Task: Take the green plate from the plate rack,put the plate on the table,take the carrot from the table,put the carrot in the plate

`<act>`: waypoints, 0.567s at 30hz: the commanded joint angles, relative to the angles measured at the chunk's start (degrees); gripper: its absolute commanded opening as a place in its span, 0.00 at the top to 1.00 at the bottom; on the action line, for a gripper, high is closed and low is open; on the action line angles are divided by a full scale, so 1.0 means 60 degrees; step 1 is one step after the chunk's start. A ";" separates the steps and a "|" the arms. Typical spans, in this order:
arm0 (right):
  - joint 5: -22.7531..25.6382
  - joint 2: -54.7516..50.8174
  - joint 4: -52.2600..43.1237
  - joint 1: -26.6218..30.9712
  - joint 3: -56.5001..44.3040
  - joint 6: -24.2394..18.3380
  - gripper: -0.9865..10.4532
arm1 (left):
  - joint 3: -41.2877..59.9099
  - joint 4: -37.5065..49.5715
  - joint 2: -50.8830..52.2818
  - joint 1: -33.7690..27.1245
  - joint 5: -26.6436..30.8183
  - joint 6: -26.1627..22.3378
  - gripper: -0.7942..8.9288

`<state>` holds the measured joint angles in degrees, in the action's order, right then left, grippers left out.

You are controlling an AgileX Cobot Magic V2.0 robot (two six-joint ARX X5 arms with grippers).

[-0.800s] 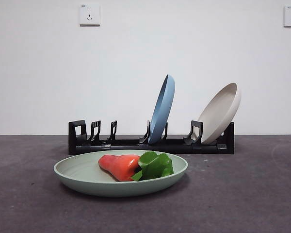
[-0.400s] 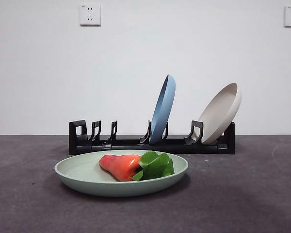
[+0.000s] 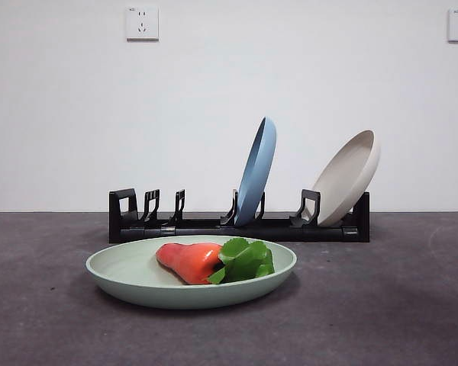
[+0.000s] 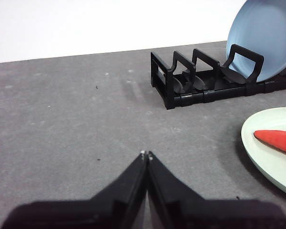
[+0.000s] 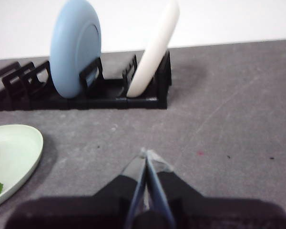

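Observation:
The green plate (image 3: 137, 278) lies flat on the table (image 3: 382, 305) in front of the plate rack (image 3: 214, 226). The orange-red carrot (image 3: 189, 261) rests inside it, leaves pointing right. The left wrist view shows the plate's rim (image 4: 257, 152) with the carrot's tip (image 4: 276, 140) and the rack's empty end (image 4: 181, 81). My left gripper (image 4: 145, 154) is shut, empty, above bare table left of the plate. My right gripper (image 5: 145, 152) is shut and empty over the table right of the plate (image 5: 14, 152). Neither arm appears in the front view.
A blue plate (image 3: 256, 171) and a beige plate (image 3: 347, 177) stand upright in the rack's right half. The rack's left slots hold nothing. Two wall sockets (image 3: 141, 23) sit high on the white wall behind.

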<state>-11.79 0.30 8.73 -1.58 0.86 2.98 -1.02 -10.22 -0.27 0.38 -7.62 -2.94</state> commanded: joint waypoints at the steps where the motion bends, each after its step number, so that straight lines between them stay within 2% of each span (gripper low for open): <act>1: 0.0022 -0.0040 0.0168 -0.0004 -0.0098 -0.0004 0.91 | 0.0124 0.0022 0.0011 -0.0025 0.0007 0.0062 0.92; 17: 0.0025 -0.0033 0.0117 0.0004 -0.0095 0.0095 0.91 | 0.0124 0.0022 0.0011 -0.0025 0.0004 0.0062 0.92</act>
<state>-11.79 0.23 8.80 -1.58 0.89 3.05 -1.02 -10.22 -0.27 0.38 -7.62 -2.94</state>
